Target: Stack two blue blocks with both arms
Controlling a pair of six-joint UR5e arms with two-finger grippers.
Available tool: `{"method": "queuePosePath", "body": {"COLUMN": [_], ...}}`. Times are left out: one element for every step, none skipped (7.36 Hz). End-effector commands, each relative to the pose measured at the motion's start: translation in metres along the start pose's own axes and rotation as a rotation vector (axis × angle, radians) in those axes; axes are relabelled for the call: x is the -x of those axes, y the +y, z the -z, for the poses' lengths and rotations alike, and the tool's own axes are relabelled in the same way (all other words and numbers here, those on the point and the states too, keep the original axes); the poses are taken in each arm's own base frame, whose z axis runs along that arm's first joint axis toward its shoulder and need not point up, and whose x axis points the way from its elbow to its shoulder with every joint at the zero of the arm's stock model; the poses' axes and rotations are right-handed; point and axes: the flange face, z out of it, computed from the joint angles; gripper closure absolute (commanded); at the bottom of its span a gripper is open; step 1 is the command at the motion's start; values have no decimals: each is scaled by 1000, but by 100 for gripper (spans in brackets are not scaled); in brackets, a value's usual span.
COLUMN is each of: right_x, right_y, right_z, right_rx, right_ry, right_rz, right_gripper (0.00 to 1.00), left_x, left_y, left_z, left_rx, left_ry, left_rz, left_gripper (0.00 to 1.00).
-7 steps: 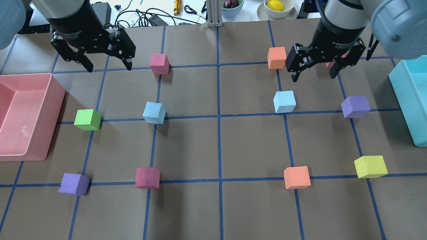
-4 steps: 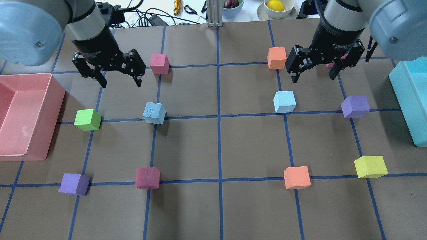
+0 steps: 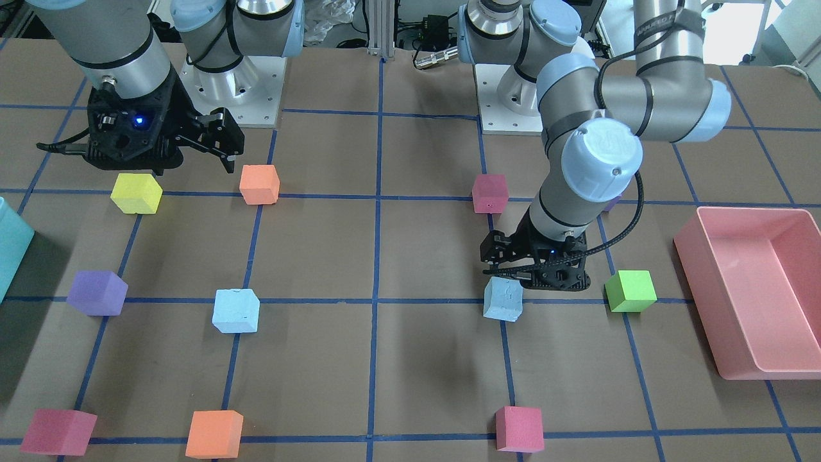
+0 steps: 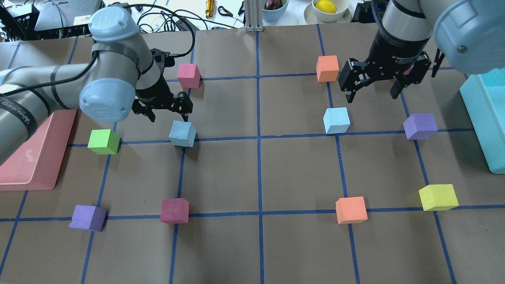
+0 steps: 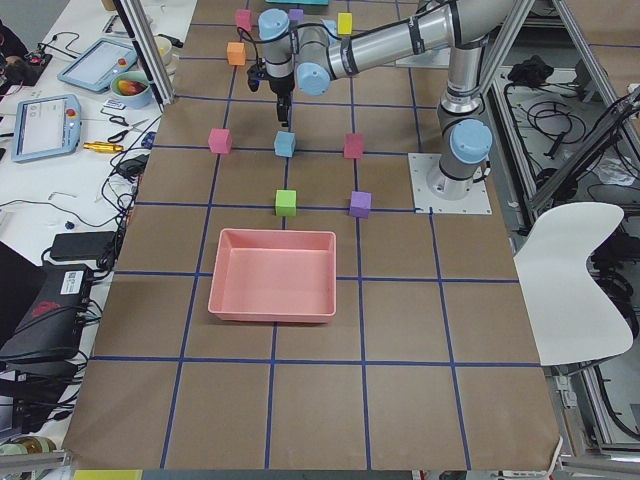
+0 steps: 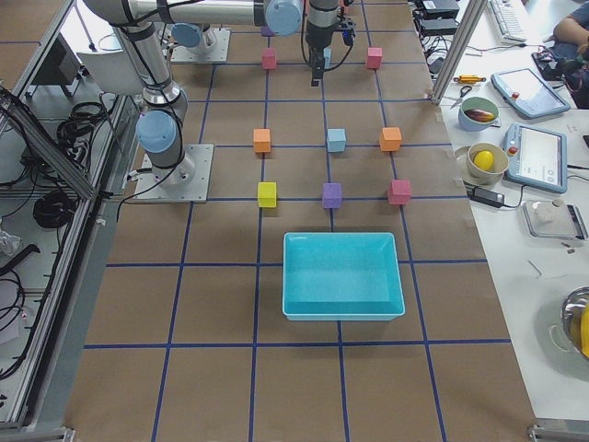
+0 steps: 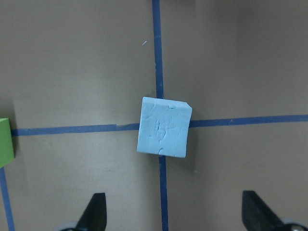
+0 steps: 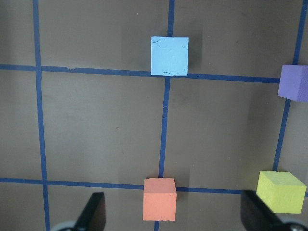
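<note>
Left gripper (image 4: 168,114): open, fingers spread wide with nothing between them; it hangs low over the table (image 4: 300,173), pointing down.
Left blue block (image 4: 182,133): just below the left gripper, on a crossing of the blue tape lines (image 4: 259,157). In the left wrist view it lies ahead of the two fingertips, centred sideways between them and apart from both. It is turned slightly askew to the tape.
Right gripper (image 4: 372,92): open and empty, fingers wide; it is held higher above the table than the left one.
Right blue block (image 4: 336,120): flat on the table, well apart from the right gripper. In the right wrist view it lies far ahead of the fingertips, in line with the gap between them.
Blocks to each other: well apart, one under each gripper's side, not stacked.
Green cube (image 4: 103,141): on the outer side of the left gripper, near the left blue block.
Pink bin (image 4: 35,165): further out past the green cube, partly behind the left arm (image 4: 59,94) in the overhead view.
Orange cube (image 8: 160,198): nearest the right gripper in its wrist view, just ahead of the gap between the fingertips.
Yellow cube (image 8: 281,191): beside the orange cube, near one fingertip.
Purple cube (image 8: 293,82): off to the side, roughly level with the right blue block.
Teal bin (image 4: 483,118): on the outer side of the right gripper.
</note>
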Motion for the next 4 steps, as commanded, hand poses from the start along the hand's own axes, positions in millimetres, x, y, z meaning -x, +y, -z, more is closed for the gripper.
{"method": "queuePosePath", "body": {"right_x": [1,-4,-12,-19], "right_y": [-10,-21,-41,-60], "right_z": [-20,-37,-59,-79], "right_rx": [26,59,73,67], "right_ry": [-15,-3,-15,-15], "right_rz": [8,28,22,25], "right_gripper": [0,0,0,0], "left_x": [1,2,2,2], "left_y": [-2,-5,-9,-10], "left_z": [-53,-62,-69,-77], "left_rx": [19,24,15,25], "left_ry": [-8,-8,-8,-8], "left_rz": [-38,-46,-46,-46], "left_gripper": [0,0,0,0]}}
